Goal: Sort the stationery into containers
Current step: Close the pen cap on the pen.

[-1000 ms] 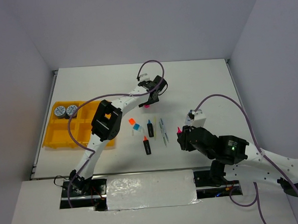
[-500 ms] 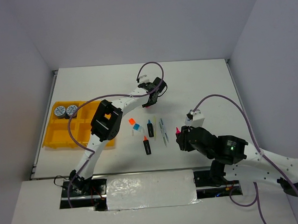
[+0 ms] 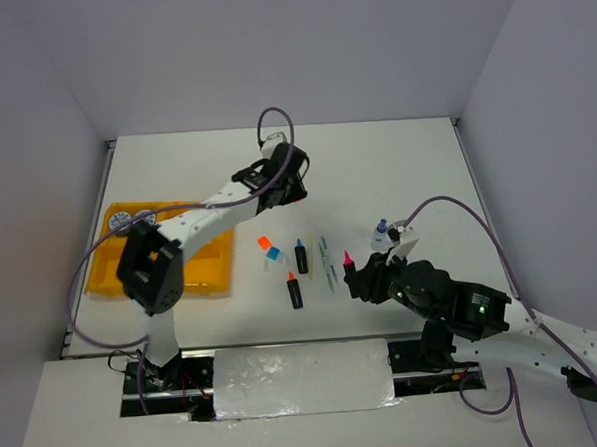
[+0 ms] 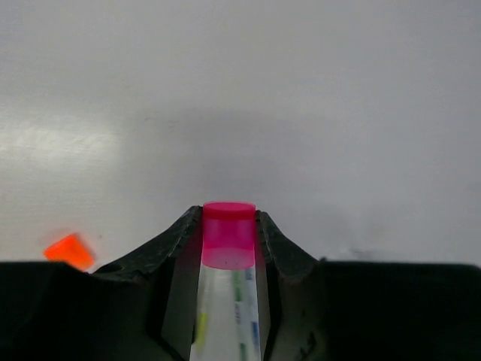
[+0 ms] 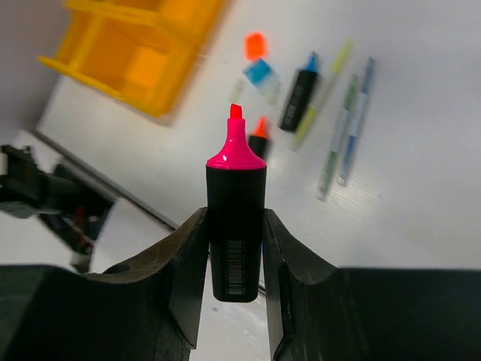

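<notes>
- Two arms show in the top view. My left gripper is at upper centre, and from here I can't read how its jaws stand. My right gripper, at lower right, is clamped on a pink marker held tip up.
- Also in the top view, the tray lies at left, partly under my left arm. On the table to its right lie an orange square, a blue square, a blue marker, an orange marker and pale pens. A bottle stands just above my right gripper.
- In the left wrist view, my left gripper pinches a small pink marker cap. The orange square is at lower left. I judge the cap to be light, slick and thin-walled, so a modest squeeze on its sides should suit it.
- In the right wrist view, my right gripper grips the pink marker across its black barrel, with the tip bare. It looks stiff and light, and I judge a hold on the barrel shouldn't let it twist. The tray is at upper left, well apart from the marker.
</notes>
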Tool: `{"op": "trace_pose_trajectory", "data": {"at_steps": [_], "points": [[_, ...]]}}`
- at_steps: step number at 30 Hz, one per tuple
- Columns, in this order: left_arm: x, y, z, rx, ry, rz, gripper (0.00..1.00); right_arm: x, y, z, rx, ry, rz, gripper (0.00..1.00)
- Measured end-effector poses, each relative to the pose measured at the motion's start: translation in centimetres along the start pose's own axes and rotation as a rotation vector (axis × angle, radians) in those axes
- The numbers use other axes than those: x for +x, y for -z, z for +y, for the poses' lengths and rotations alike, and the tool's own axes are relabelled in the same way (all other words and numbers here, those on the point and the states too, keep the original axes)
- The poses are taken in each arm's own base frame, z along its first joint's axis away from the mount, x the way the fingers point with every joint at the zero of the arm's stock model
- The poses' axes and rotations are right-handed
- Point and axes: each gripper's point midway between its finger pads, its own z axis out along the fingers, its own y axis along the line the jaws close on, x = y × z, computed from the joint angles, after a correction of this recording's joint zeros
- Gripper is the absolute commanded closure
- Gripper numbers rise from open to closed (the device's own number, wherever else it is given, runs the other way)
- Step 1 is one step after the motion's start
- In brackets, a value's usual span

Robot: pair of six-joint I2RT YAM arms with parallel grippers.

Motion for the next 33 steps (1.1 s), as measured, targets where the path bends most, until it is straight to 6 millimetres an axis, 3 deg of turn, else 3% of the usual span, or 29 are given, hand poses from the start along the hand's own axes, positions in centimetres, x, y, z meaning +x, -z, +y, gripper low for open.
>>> {"op": "trace_pose_trajectory", "data": {"at_steps": [3, 6, 10, 13, 16, 23, 28, 33], "points": [[-3.9, 7.0, -3.2, 0.271, 0.03, -0.113, 1.0, -1.2, 0.5, 2.0, -0.133, -0.028, -0.069, 1.0], [-6.7, 15.6, -4.9, 0.587, 0.061, -0.261, 1.0, -1.7, 0.5, 4.9, -0.295, -0.031, -0.115, 1.0], [-7.1, 25.1, -4.4, 0.934, 0.076, -0.415, 1.0, -2.1, 0.5, 8.4, -0.471, -0.016, -0.136, 1.0], [-6.4, 29.8, -3.8, 1.131, 0.062, -0.49, 1.0, -2.9, 0.5, 11.4, -0.59, -0.004, -0.158, 1.0], [-5.4, 32.7, -3.5, 1.276, 0.055, -0.524, 1.0, -3.9, 1.0, 13.9, -0.707, -0.003, -0.19, 1.0], [-3.9, 37.1, -2.8, 1.492, 0.043, -0.55, 1.0, -6.1, 2.6, 17.7, -0.895, -0.027, -0.265, 1.0], [-3.6, 39.1, -2.2, 1.569, 0.04, -0.571, 1.0, -7.1, 3.2, 18.6, -0.941, -0.038, -0.299, 1.0], [-3.3, 39.7, -1.9, 1.588, 0.036, -0.583, 1.0, -8.2, 3.5, 19.3, -0.953, -0.032, -0.332, 1.0]]}}
